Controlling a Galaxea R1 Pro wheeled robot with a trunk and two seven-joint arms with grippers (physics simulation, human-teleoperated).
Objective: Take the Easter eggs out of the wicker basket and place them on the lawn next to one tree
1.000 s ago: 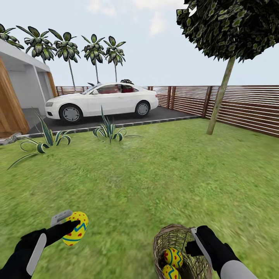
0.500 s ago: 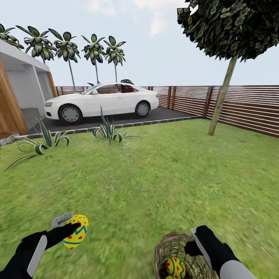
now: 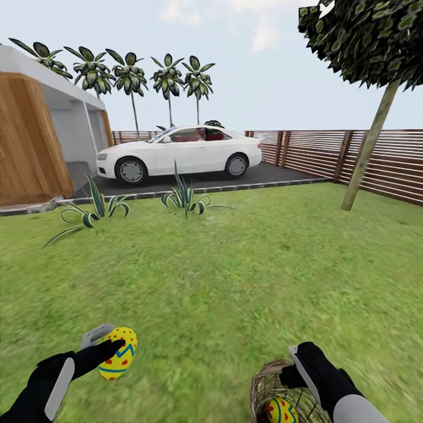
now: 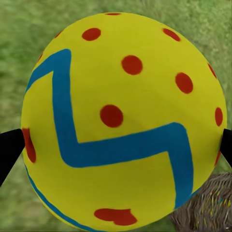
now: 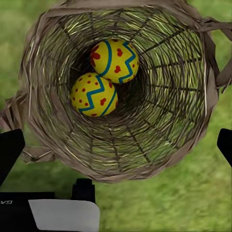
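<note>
My left gripper point(image 3: 113, 338) is shut on one Easter egg point(image 3: 119, 353), held just above the lawn point(image 3: 235, 282) at the lower left. The egg point(image 4: 121, 121) is yellow with a blue zigzag and red dots, and a black fingertip point(image 4: 9, 150) presses each side. The wicker basket point(image 3: 264, 390) stands on the grass at the lower right. My right gripper point(image 3: 294, 367) hovers open over its rim. Looking down into the basket point(image 5: 169, 121), two more eggs point(image 5: 114, 60) point(image 5: 94, 94) lie side by side at the bottom. The tree is in view.
A white car point(image 3: 182, 153) is parked on the dark driveway point(image 3: 264, 176) behind two spiky plants point(image 3: 94, 208) point(image 3: 185, 200). A wooden-walled garage point(image 3: 35, 147) stands at the left. A slat fence point(image 3: 376, 164) and a thin-trunked, dark-leaved sapling point(image 3: 367, 155) close the right side.
The camera has swung left, so car, plants and fence sit further right in the picture. The basket has slid lower and right in view. Both grippers hold as before.
</note>
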